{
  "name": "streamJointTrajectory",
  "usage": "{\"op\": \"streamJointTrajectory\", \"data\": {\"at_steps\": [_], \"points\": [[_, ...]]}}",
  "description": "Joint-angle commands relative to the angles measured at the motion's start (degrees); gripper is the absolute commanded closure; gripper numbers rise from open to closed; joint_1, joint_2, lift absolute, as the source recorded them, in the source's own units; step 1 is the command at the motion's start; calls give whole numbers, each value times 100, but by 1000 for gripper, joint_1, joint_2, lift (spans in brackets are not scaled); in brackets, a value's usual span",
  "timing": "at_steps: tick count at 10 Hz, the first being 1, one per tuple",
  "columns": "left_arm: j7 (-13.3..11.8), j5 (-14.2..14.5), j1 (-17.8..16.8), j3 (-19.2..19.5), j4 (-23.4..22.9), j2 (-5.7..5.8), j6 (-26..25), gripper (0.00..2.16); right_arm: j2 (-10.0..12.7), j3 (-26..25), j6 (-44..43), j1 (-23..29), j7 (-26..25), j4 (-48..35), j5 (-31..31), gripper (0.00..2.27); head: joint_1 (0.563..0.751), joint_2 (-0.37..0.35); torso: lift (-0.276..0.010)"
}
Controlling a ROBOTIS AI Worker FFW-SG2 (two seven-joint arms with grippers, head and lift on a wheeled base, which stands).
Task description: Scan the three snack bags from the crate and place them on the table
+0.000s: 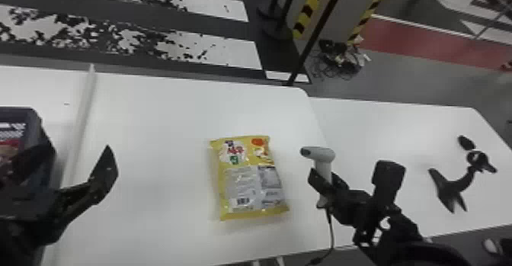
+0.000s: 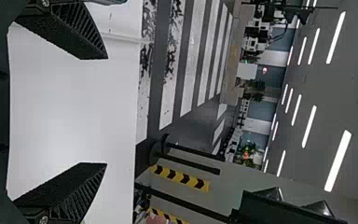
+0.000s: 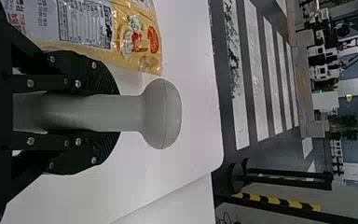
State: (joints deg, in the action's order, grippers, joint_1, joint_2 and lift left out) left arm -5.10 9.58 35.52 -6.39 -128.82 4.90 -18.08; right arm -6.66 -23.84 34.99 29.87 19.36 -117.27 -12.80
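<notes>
The scene is bright, lit from overhead by long white ceiling strips (image 2: 338, 161); a pale, even sheen lies over the table (image 1: 152, 132); small glints catch on the yellow snack bag (image 1: 247, 181), and a soft, faint shadow edges it; the grey scanner (image 3: 161, 114) darkens gently toward its handle.

The bag (image 1: 247, 177) lies on the desk (image 1: 152, 132), between the crate (image 1: 44, 135) at left and the scanner (image 1: 324, 155) at right, in the right hand (image 1: 325, 178). Farther right, a stand (image 1: 452, 187) lies on a second desk (image 1: 381, 126). Behind the desks is a post (image 1: 318, 31).
</notes>
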Motion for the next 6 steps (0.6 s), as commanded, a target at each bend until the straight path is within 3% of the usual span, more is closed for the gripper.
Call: {"op": "streamJointTrajectory", "data": {"at_steps": [1, 4, 6], "points": [[0, 0, 8, -20, 6, 3, 2, 53, 165, 108, 65, 388, -29, -410, -82, 2223, 695, -350, -62], [44, 0, 34, -37, -3, -6, 72, 53, 324, 345, 83, 1056, -73, -1131, -187, 2223, 695, -318, -62], [132, -17, 184, -20, -64, -24, 265, 53, 324, 626, 329, 1179, -90, -1307, -240, 2223, 695, -284, -62]]}}
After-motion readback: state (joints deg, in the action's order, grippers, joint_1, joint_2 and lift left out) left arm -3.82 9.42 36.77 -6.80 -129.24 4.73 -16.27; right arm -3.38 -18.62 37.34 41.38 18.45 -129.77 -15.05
